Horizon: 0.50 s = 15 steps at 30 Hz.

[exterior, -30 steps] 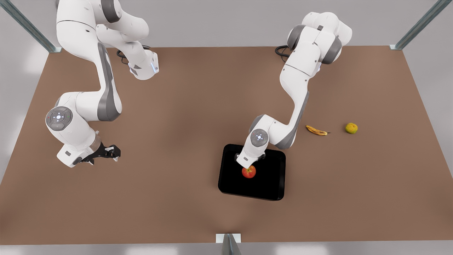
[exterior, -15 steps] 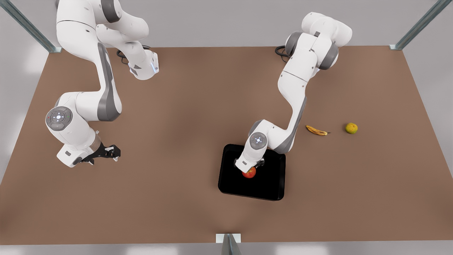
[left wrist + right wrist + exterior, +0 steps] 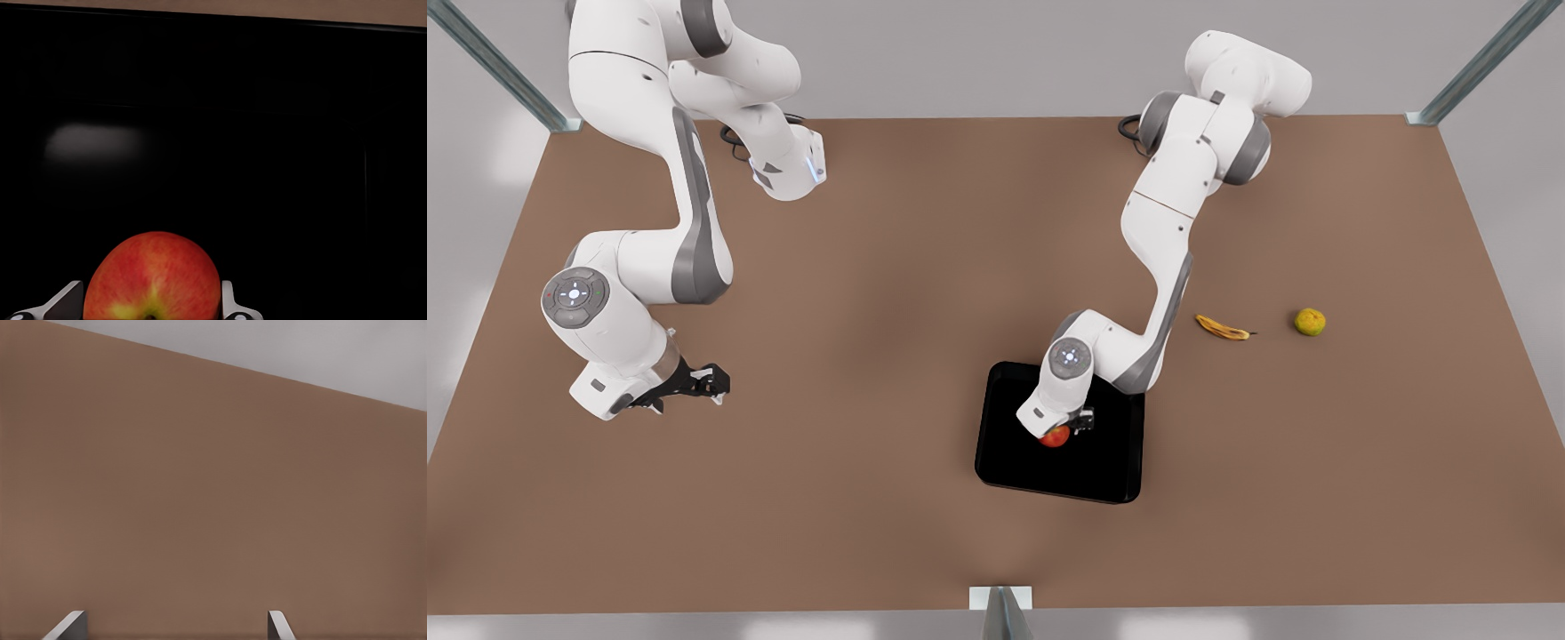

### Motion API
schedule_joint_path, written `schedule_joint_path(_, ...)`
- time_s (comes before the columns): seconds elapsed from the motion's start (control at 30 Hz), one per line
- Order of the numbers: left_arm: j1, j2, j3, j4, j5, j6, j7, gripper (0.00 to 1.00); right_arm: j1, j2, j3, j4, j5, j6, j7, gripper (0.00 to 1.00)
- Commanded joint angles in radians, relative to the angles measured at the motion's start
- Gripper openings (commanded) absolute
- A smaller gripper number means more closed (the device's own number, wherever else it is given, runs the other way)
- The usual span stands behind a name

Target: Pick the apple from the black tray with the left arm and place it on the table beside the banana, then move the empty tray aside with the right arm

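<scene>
The first step, the pick, is judged to be in hand: the left gripper (image 3: 1065,430) is lowered over the apple (image 3: 1056,436), which rests near the middle of the black tray (image 3: 1112,462). In the left wrist view its fingers (image 3: 67,301) are set on either side of the apple (image 3: 152,277), closed on it. A lift is called for next, then a carry to the banana (image 3: 1222,328) on the front view's right. The right gripper (image 3: 694,382) waits with fingers spread over the brown table (image 3: 854,293), which is bounded by grey surroundings.
</scene>
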Motion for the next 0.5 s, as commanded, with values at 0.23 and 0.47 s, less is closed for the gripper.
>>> schedule_joint_path(0.23,0.002,-0.056,0.006,0.002,0.004,-0.16,0.066,0.81,0.0,-0.001,0.001,0.001,0.001,-0.002,-0.003,1.0)
schedule_joint_path(0.47,0.12,-0.373,0.004,-0.283,-0.001,-0.284,0.31,0.77,0.032,-0.033,0.194,0.109,0.001,-0.216,0.271,1.0)
